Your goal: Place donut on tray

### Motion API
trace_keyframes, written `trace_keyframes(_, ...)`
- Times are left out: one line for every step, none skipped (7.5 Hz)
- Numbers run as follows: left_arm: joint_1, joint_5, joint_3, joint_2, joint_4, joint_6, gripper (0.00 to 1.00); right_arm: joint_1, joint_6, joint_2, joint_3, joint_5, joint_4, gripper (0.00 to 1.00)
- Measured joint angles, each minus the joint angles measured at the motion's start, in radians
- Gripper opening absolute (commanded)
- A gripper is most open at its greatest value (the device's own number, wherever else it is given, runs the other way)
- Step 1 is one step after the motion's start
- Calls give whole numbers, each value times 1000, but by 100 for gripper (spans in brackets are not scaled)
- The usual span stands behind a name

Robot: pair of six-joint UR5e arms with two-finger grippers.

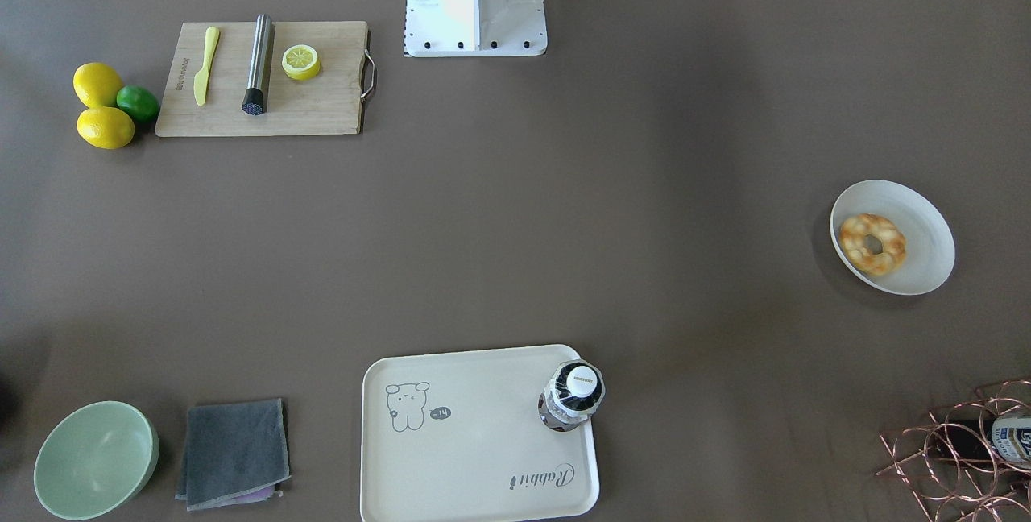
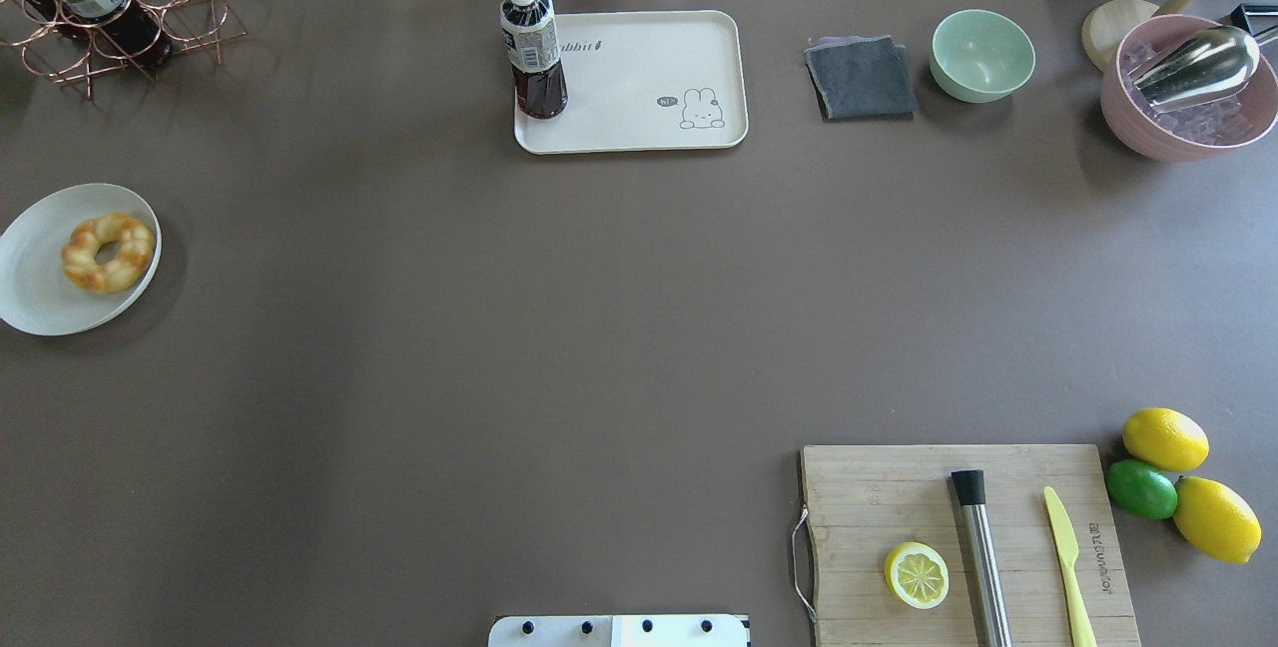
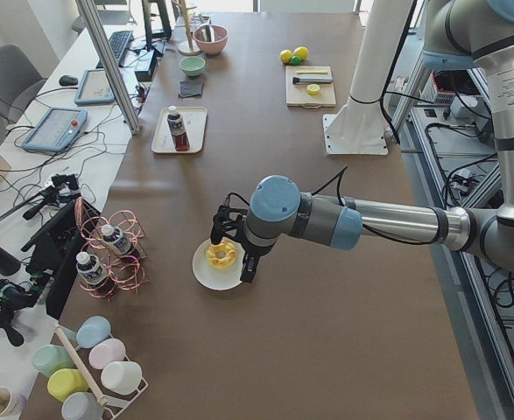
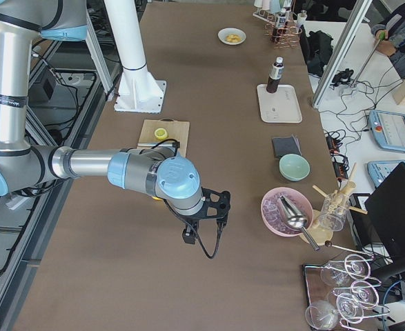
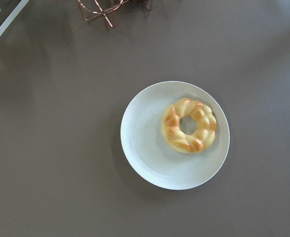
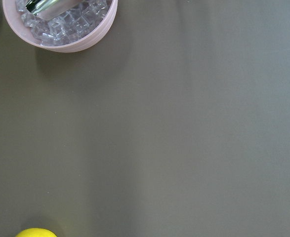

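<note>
The donut (image 2: 134,257) lies on a white plate (image 2: 38,300) at the worktop's left edge, well apart from the tray (image 2: 639,78) at the far edge. The left hand (image 3: 232,251) hangs over the plate and the right hand (image 4: 223,205) is toward the right edge. I cannot tell whether either is spread or pressed together.

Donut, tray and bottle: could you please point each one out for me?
donut (image 5: 172,127): left wrist view, left side of its ring.
tray (image 2: 639,68): overhead view, bare middle of its floor.
bottle (image 2: 532,44): overhead view, its label.
</note>
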Motion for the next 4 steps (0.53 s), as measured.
trace_keyframes(-10,5,3,6,0,-1,98,2,0,-5,0,-2,1,100)
trace_keyframes(-12,37,4,6,-1,-4,98,2,0,-9,0,-2,1,100)
trace_keyframes(-10,59,14,1,-1,-7,98,3,-1,-10,-1,-2,1,100)
trace_keyframes(-10,71,16,-5,-1,-6,98,3,-4,-14,-2,-1,1,100)
